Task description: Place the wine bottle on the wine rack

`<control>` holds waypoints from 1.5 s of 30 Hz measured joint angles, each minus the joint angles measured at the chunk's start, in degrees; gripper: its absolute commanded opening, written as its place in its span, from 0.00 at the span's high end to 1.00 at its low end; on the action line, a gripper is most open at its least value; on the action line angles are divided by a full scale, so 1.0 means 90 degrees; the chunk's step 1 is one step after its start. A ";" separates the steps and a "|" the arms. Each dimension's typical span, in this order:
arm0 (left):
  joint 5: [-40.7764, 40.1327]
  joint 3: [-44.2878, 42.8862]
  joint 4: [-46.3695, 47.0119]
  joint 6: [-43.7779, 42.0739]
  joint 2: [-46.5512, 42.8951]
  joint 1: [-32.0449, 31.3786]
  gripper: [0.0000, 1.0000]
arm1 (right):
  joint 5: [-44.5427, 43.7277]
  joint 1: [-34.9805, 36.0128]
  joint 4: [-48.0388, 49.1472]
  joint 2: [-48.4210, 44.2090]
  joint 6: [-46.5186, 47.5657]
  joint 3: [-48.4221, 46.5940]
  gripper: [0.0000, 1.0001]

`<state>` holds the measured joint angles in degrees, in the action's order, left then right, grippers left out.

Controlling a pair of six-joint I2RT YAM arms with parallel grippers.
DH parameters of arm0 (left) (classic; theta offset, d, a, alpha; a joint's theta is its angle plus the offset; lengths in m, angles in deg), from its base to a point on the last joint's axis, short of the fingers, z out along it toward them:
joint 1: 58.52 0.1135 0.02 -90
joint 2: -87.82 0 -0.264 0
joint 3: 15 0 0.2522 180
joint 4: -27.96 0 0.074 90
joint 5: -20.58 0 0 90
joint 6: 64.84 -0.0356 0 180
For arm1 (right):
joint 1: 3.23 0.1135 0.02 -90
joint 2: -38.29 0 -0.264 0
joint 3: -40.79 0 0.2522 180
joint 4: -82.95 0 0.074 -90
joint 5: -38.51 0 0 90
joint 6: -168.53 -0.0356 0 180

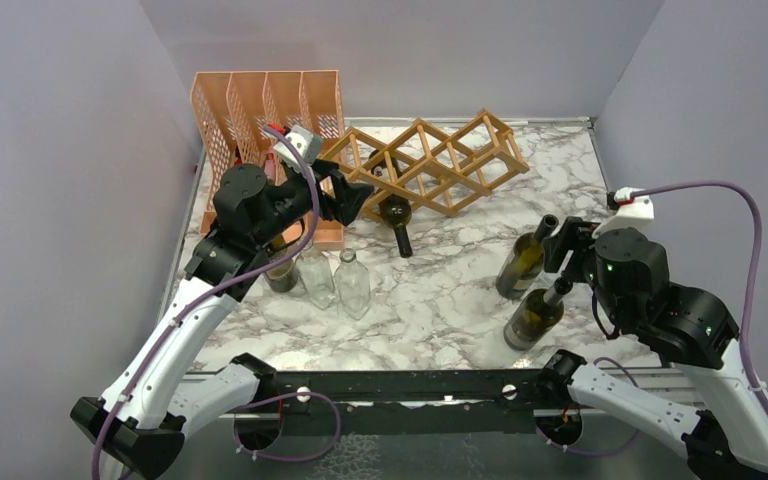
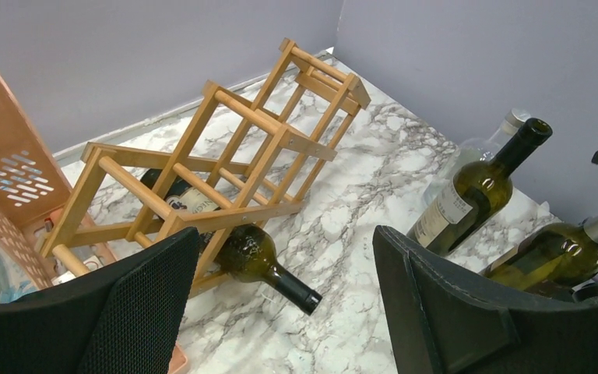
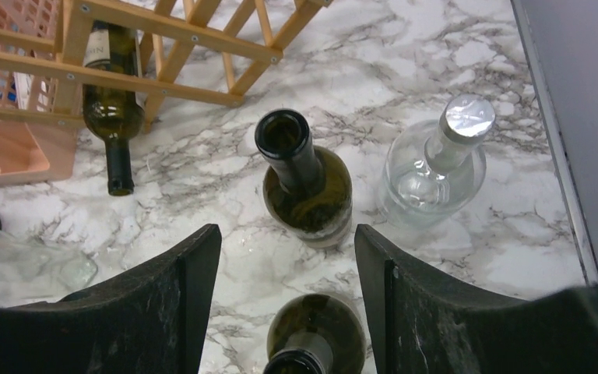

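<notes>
The wooden lattice wine rack (image 1: 430,160) stands at the back of the marble table. A dark wine bottle (image 1: 397,222) lies in its lower left cell with the neck sticking out toward the front. The rack (image 2: 233,109) and this bottle (image 2: 249,253) also show in the left wrist view. My left gripper (image 1: 358,203) is open and empty, just left of that bottle's body. My right gripper (image 1: 565,252) is open. Its fingers are above the neck of an upright green bottle (image 1: 535,315), whose top shows low between them (image 3: 311,347), apart from both.
A second upright green bottle (image 1: 522,262) stands just behind. A clear bottle with a silver cap (image 3: 436,167) is to its right. Two clear bottles (image 1: 335,280) and a dark one (image 1: 280,272) stand at the left front. The orange file organiser (image 1: 260,110) is back left.
</notes>
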<state>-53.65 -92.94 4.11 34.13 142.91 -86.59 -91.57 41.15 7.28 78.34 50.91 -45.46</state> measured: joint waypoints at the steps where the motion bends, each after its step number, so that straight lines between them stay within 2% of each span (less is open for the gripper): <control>1: 0.0036 0.0000 0.0024 0.0022 0.0017 0.0000 0.13 | 0.0056 0.0002 -0.0036 -0.0102 -0.0051 0.0121 0.35; 9: 0.0335 0.0000 0.0274 0.0245 0.0177 0.0000 0.13 | 0.0228 0.0000 -0.0136 -0.0410 -0.0291 0.0495 0.47; 21: 0.0469 0.0000 0.0483 0.0389 0.0214 0.0000 0.14 | 0.0073 0.0000 -0.0126 -0.0333 -0.0954 0.0816 0.47; 28: 0.0469 0.0000 0.0515 0.0413 0.0221 0.0000 0.14 | 0.0066 0.0000 0.0095 -0.0512 -0.1095 0.1214 0.54; 34: 0.0476 -0.0002 0.0542 0.0454 0.0287 0.0000 0.14 | 0.0165 0.0000 0.0491 -0.0882 -0.0947 0.1639 0.66; 38: 0.0495 -0.0002 0.0544 0.0493 0.0318 0.0000 0.14 | 0.0219 -0.0002 0.0617 -0.0969 -0.0789 0.1678 0.85; 40: 0.0522 -0.0002 0.0571 0.0532 0.0340 0.0000 0.14 | 0.0260 -0.0010 0.0648 -0.1001 -0.0736 0.1698 0.97; 45: 0.0682 -0.0010 0.0665 0.0595 0.0447 -0.0022 0.14 | 0.0420 -0.0010 0.0736 -0.1005 -0.0503 0.1705 0.99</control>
<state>-47.50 -93.03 10.10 39.49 146.93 -86.79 -87.79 41.06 13.90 69.29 46.39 -30.11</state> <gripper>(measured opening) 0.859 0.346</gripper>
